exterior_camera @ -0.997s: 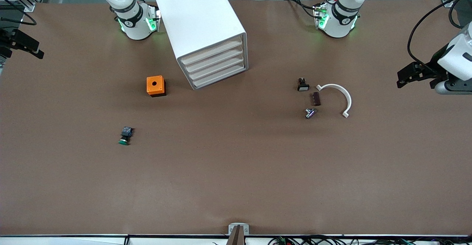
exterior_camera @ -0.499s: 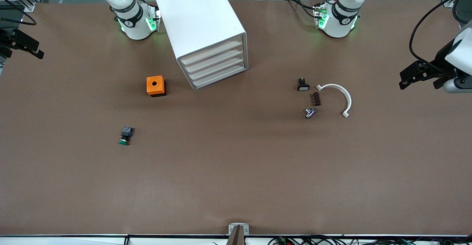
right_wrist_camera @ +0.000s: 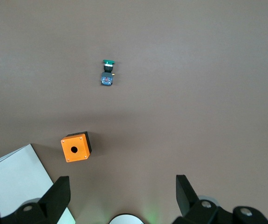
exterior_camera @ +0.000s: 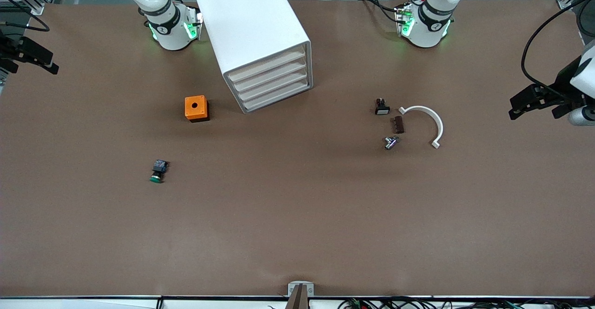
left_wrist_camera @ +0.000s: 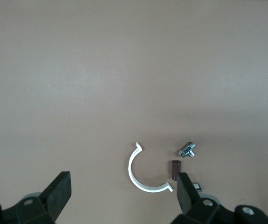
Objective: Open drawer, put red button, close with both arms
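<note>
On tabletop [exterior_camera: 297, 216], drawer [exterior_camera: 269, 69] sits shut between spread left end effector [exterior_camera: 523, 104] and spread right end effector [exterior_camera: 39, 60].

White cabinet [exterior_camera: 260, 39], its four drawers shut, stands beside the orange box [exterior_camera: 196, 108].

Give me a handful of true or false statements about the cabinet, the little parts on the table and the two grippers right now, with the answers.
1. All four drawers of the white cabinet are shut. True.
2. The orange box sits on top of the cabinet. False: it stands on the table beside the cabinet, toward the right arm's end.
3. The green-capped button lies nearer the front camera than the orange box. True.
4. The left gripper holds the white curved clip. False: it is open and empty, and the clip lies on the table.
5. The right gripper is open. True.
</note>
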